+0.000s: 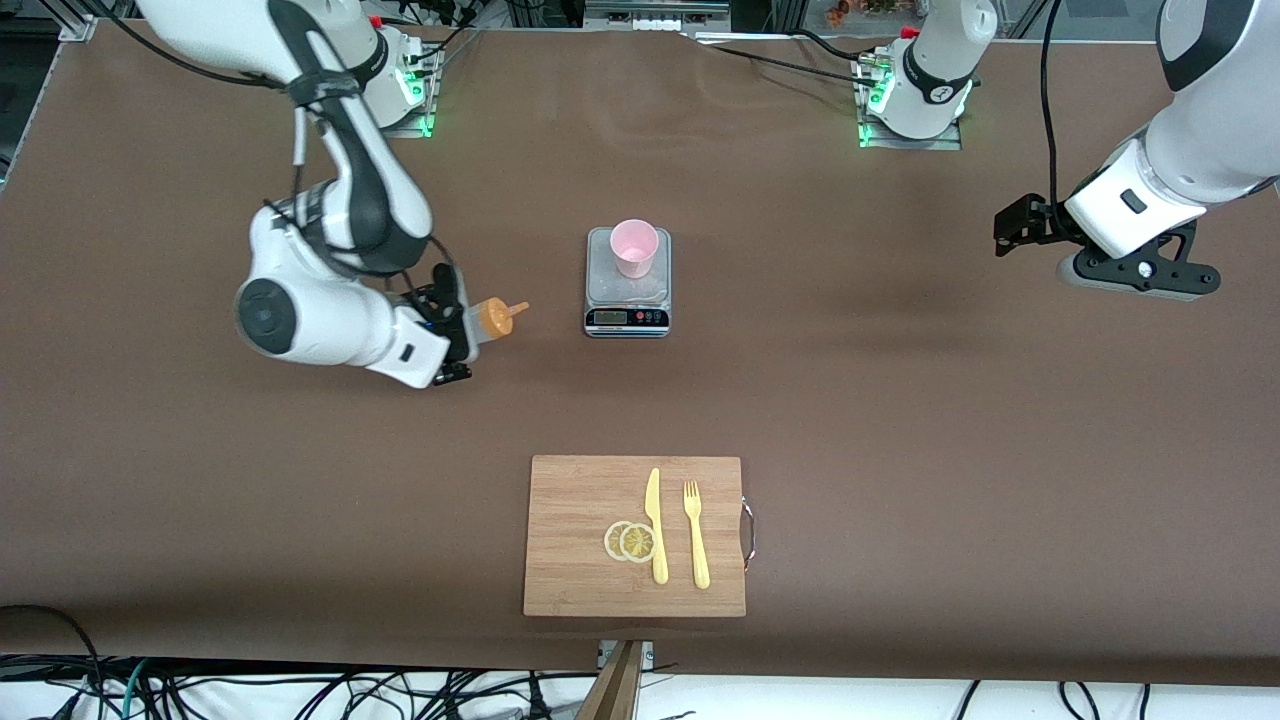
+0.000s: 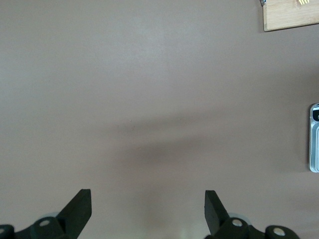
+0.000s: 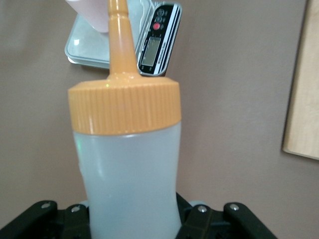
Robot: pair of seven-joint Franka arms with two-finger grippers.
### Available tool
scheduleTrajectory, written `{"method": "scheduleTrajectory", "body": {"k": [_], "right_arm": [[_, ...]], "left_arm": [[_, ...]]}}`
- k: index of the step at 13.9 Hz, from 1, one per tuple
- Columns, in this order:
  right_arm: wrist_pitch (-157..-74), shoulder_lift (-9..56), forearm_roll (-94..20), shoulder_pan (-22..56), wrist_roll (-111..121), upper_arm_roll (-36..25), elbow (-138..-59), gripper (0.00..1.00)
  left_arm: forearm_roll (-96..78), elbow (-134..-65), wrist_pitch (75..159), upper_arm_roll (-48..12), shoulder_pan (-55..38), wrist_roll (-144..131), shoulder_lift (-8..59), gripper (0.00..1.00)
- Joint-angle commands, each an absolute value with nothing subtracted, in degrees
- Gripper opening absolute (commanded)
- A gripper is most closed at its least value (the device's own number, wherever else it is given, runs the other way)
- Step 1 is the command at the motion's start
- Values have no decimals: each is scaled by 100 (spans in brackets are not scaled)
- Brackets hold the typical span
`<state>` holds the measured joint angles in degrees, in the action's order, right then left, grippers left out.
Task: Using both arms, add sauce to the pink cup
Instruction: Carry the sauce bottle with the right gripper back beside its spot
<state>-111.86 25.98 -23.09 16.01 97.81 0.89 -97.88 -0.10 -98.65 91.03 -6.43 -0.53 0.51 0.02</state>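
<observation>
The pink cup point(image 1: 634, 247) stands on a small scale point(image 1: 627, 296) in the middle of the table; its edge shows in the right wrist view point(image 3: 94, 15). My right gripper point(image 1: 462, 322) is shut on the sauce bottle point(image 1: 492, 318), a whitish bottle with an orange cap point(image 3: 124, 107). It holds the bottle tilted on its side above the table, beside the scale toward the right arm's end, nozzle pointing at the scale. My left gripper point(image 1: 1012, 232) is open and empty, held high over the left arm's end of the table; its fingers point(image 2: 79, 209) frame bare table.
A wooden cutting board point(image 1: 560, 580) lies near the front camera with two lemon slices point(image 1: 630, 541), a yellow knife point(image 1: 655, 525) and a yellow fork point(image 1: 696, 535). The scale's edge point(image 2: 314, 144) and the board's corner point(image 2: 291, 15) show in the left wrist view.
</observation>
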Motion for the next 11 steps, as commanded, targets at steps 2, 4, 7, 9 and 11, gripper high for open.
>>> {"method": "scheduleTrajectory", "body": {"k": [2, 4, 7, 9, 11], "right_arm": [[-10864, 2558, -3153, 889, 10939, 176, -9984, 0], [-10584, 2662, -3549, 486, 11572, 184, -10011, 0], [-9986, 2987, -4208, -165, 12565, 185, -10002, 0], [-9635, 3198, -4420, -491, 13032, 185, -10002, 0], [-9301, 3392, -4534, -851, 13366, 185, -10002, 0]], "left_arm": [[9, -9686, 8815, -659, -53, 132, 88, 100], [9, -9686, 8815, -659, -53, 123, 88, 100], [9, -9677, 8815, -659, -53, 123, 88, 100], [9, -9677, 8824, -659, -53, 123, 88, 100], [0, -9668, 8824, -659, -53, 114, 97, 100]]}}
